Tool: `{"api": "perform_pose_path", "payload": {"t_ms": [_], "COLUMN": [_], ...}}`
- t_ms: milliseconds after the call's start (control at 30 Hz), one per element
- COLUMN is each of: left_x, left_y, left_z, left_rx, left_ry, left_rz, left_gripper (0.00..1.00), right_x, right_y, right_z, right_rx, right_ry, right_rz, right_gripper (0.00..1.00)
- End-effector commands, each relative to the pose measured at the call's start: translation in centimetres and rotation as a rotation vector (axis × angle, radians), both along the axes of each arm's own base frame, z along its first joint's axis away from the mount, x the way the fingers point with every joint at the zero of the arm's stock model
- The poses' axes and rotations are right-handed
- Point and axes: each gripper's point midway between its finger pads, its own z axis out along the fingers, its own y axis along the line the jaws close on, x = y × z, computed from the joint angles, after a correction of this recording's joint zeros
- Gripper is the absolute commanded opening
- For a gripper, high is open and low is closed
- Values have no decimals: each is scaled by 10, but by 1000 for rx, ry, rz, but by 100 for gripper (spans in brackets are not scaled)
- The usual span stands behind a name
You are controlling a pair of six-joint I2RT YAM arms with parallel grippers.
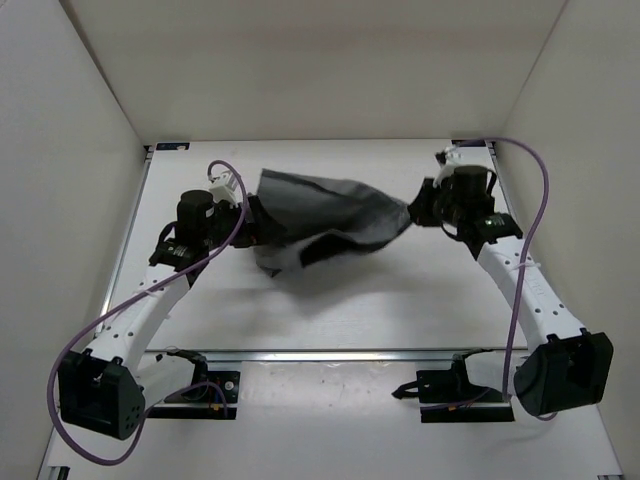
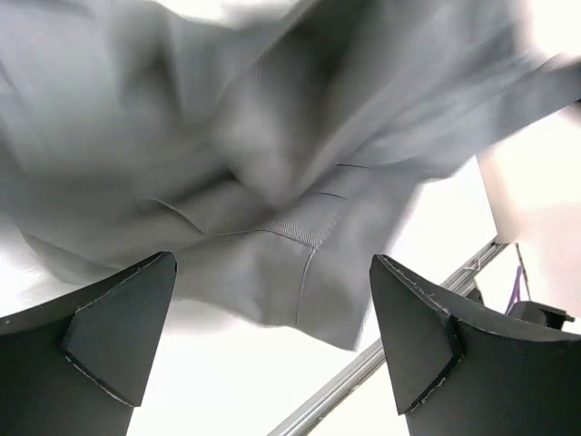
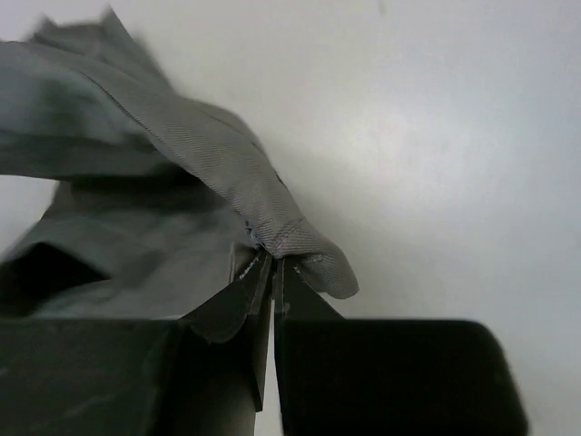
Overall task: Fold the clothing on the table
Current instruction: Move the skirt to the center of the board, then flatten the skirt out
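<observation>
Cloth aloft: a dark grey, soft fabric garment [image 1: 330, 215] hangs over the middle of the large, flat white rectangular table [image 1: 400, 310], strung between two white robot arms. At its right-hand tip, the right arm's fingers [image 3: 238, 307] are pressed tightly together on a rolled, stitched edge of the finely ribbed fabric, which bulges out just past their tips. From the overhead camera that pinched corner is drawn to a point. The rest of the cloth fans out leftward and sags into a loose pouch at its lower left.

The left arm's fingers [image 2: 109, 336] stand spread as wide as they go, with nothing held between them. The garment drapes just beyond their tips, a seam and a hem showing there, while its upper folds are blurred.

A soft shadow lies on the table beneath the garment. Its lowest fold appears to hang just clear of the surface, though the overhead angle leaves that uncertain.

Thin purple cables [image 1: 522, 250] loop alongside both arms, and a straight metal rail [image 1: 330, 354] runs across the near side of the table, just beyond the arm bases. Plain white walls [image 1: 330, 70] close in the table on three sides.
</observation>
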Motion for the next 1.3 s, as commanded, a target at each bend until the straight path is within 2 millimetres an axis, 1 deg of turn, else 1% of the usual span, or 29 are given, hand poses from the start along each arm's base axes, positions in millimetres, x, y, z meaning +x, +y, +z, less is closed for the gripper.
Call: {"api": "perform_pose_path", "payload": {"t_ms": [0,67,133,167,200,233,267,333,400,433,467,500,533,567,667,700,767,800,833,867,900,967,1033,1067,1100,1167,1200,1233,1267], "left_x": [-8,-15,-22,-24,-29,-33,-37,-48,-64,-67,-76,-83,-85,-95,-114,-113,-116,-118,-113,-110,-112,-106,-110,-107,-109,-111,-113,-111,-113], "left_y": [-7,-11,-17,-17,-21,-27,-30,-48,-72,-77,-86,-91,-93,-97,-103,-107,-112,-110,-115,-118,-119,-126,-133,-134,-133,-131,-131,-134,-131], "left_z": [-17,-34,-46,-52,-59,-67,-70,-77,-82,-89,-92,-104,-111,-125,-147,-147,-151,-160,-156,-159,-162,-167,-172,-176,-180,-193,-197,-195,-202], "left_rx": [34,31,15,15,28,38,43,32,27,37,43,56,61,61,59,45,46,59,33,14,6,-9,1,6,15,22,26,30,56], "left_ry": [41,96,142,165,193,223,234,275,299,324,335,380,394,433,499,495,494,504,494,487,503,503,515,523,538,586,613,608,616], "left_rz": [-14,-19,-12,-7,-4,-12,-28,-86,-156,-159,-180,-176,-176,-161,-156,-148,-131,-109,-88,-79,-66,-44,-28,2,11,46,65,78,96], "left_gripper": [98,99,99,98,98,99,98,99,99,98,99,99,99,98,99,98,97,95,95,92,92,90,89,87,85,82,81,80,80], "right_x": [-15,-26,-37,-43,-45,-50,-55,-61,-64,-63,-62,-61,-63,-61,-63,-67,-68,-67,-68,-67,-66,-66,-64,-62,-65,-61,-62,-63,-62], "right_y": [-19,-38,-43,-46,-46,-50,-49,-50,-50,-47,-47,-47,-47,-48,-48,-50,-50,-49,-51,-51,-50,-51,-50,-52,-54,-55,-55,-55,-56], "right_z": [-37,-68,-85,-97,-100,-110,-118,-130,-136,-133,-133,-131,-132,-131,-133,-138,-137,-135,-138,-137,-135,-133,-129,-127,-130,-124,-124,-124,-123], "right_rx": [41,31,35,37,42,38,39,31,31,32,30,22,15,12,6,-5,-19,-21,-29,-33,-35,-30,-44,-45,-53,-39,-36,-35,-32], "right_ry": [52,122,160,197,198,218,236,268,288,285,286,280,286,282,288,307,315,316,323,319,315,320,301,293,303,283,276,277,266], "right_rz": [-59,-123,-129,-139,-137,-153,-149,-151,-148,-129,-131,-130,-132,-138,-127,-130,-117,-118,-119,-114,-110,-114,-106,-111,-115,-122,-115,-116,-122], "right_gripper": [0,0,0,0,0,0,0,0,0,0,0,0,0,0,0,0,0,0,0,1,0,0,1,0,0,0,0,0,0]}}
